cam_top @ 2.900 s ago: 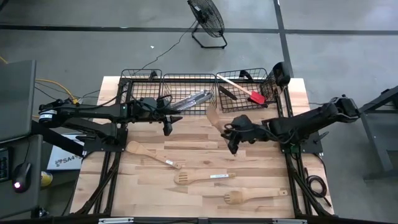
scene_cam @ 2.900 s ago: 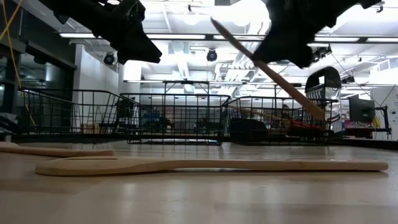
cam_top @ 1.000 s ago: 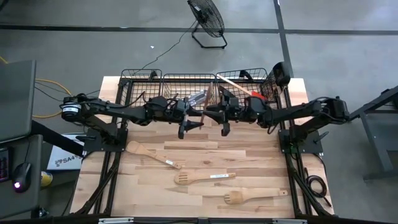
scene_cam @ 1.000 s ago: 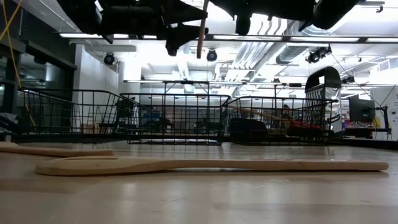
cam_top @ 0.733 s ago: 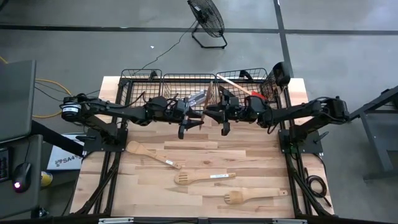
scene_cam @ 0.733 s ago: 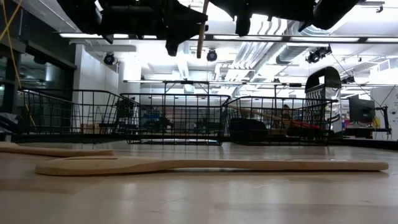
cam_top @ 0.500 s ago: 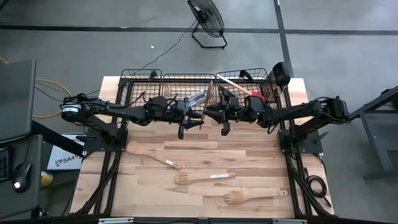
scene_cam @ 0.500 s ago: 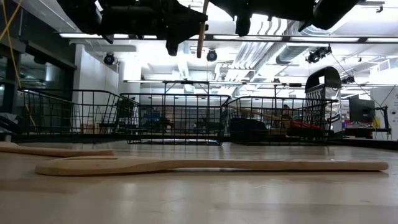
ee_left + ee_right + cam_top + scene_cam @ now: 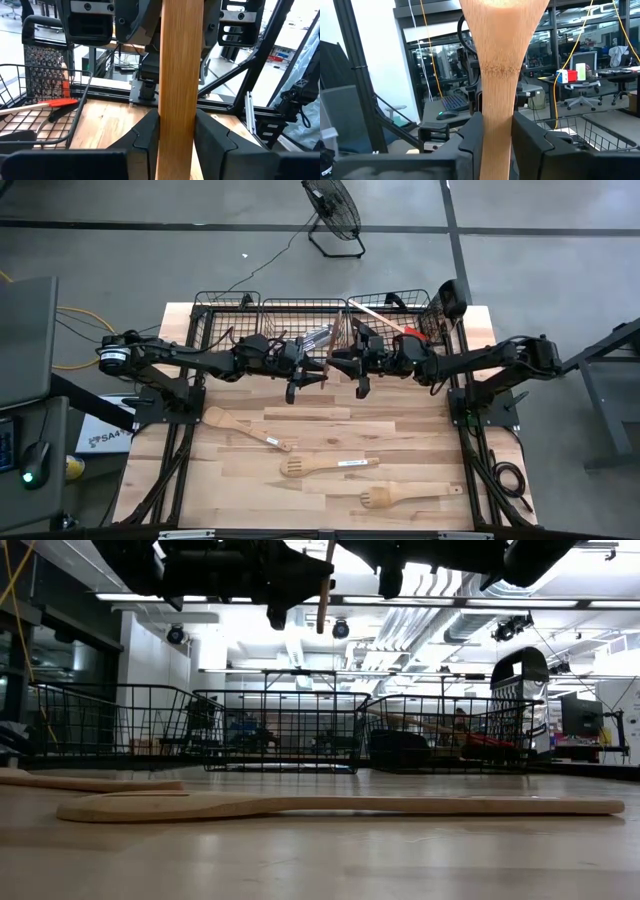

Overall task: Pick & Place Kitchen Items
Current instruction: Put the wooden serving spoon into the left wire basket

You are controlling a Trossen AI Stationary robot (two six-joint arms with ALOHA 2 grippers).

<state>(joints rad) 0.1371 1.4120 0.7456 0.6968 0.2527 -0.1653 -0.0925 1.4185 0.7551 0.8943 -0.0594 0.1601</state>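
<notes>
Overhead, left gripper and right gripper meeting above the table toward twelve o'clock, just in front of the middle wire basket. Between them, a wooden utensil standing roughly upright. Left fingers clamped on both sides of its flat handle. Right fingers closed against its neck, below the widening head. Across the lower table, from nine toward four o'clock: a wooden spoon, a slotted spatula, a second slotted spatula, all lying flat and apart. At one o'clock, a red-headed spatula lying in the right-hand basket, beside a black-handled tool.
</notes>
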